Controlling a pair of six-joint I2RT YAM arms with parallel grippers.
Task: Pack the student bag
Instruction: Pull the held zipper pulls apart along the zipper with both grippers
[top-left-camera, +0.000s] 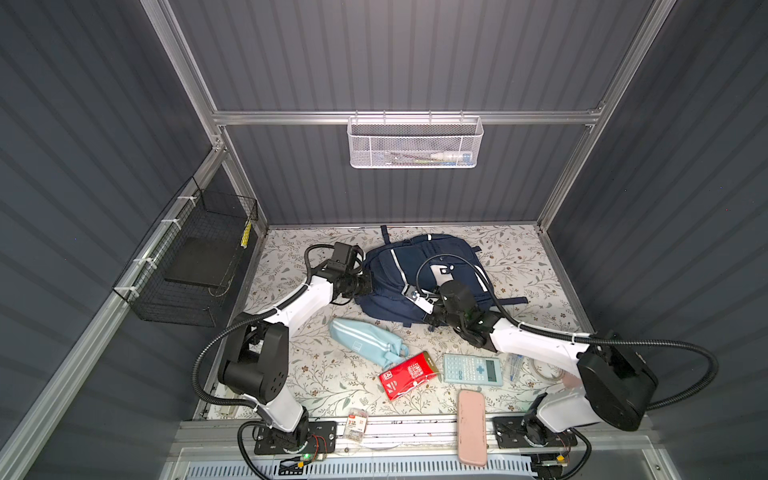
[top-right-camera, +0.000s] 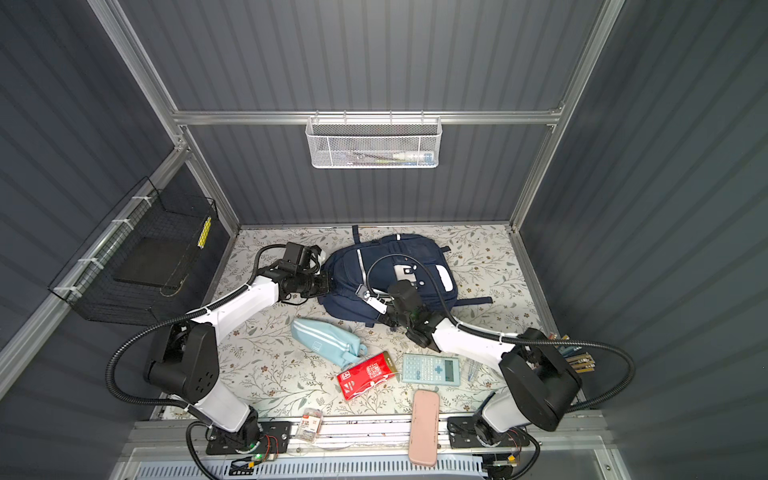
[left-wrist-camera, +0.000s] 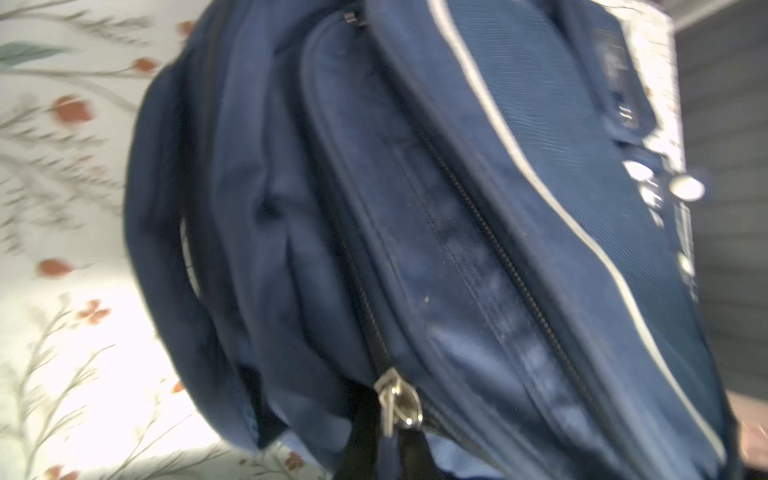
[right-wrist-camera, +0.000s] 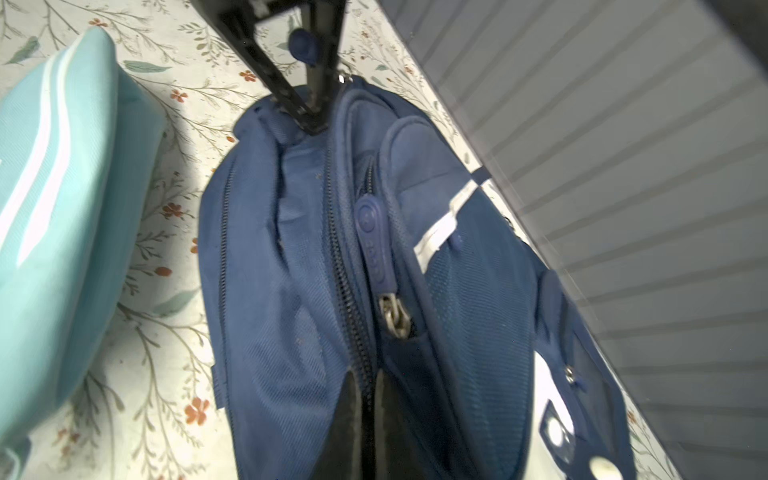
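Note:
The student bag (top-left-camera: 432, 257) (top-right-camera: 415, 253), a navy backpack with white stripes, lies flat at the back of the table in both top views. My left gripper (top-left-camera: 366, 285) (top-right-camera: 326, 285) is at its left side. In the left wrist view that gripper (left-wrist-camera: 390, 457) is shut on the blue pull below a metal zip slider (left-wrist-camera: 400, 405). My right gripper (top-left-camera: 432, 319) (top-right-camera: 385, 320) is at the bag's near edge. In the right wrist view it (right-wrist-camera: 368, 419) is shut on the bag's fabric along a zip line (right-wrist-camera: 345, 291). The left gripper's black fingers (right-wrist-camera: 291, 89) show there too.
Near the front lie a light blue pencil pouch (top-left-camera: 365, 340), a red packet (top-left-camera: 409, 374), a calculator (top-left-camera: 471, 368), clear pens (top-left-camera: 513, 365), a pink case (top-left-camera: 471, 426) and a small packet (top-left-camera: 357, 424). A white mesh basket (top-left-camera: 415, 143) hangs on the back wall, a black wire basket (top-left-camera: 195, 266) on the left.

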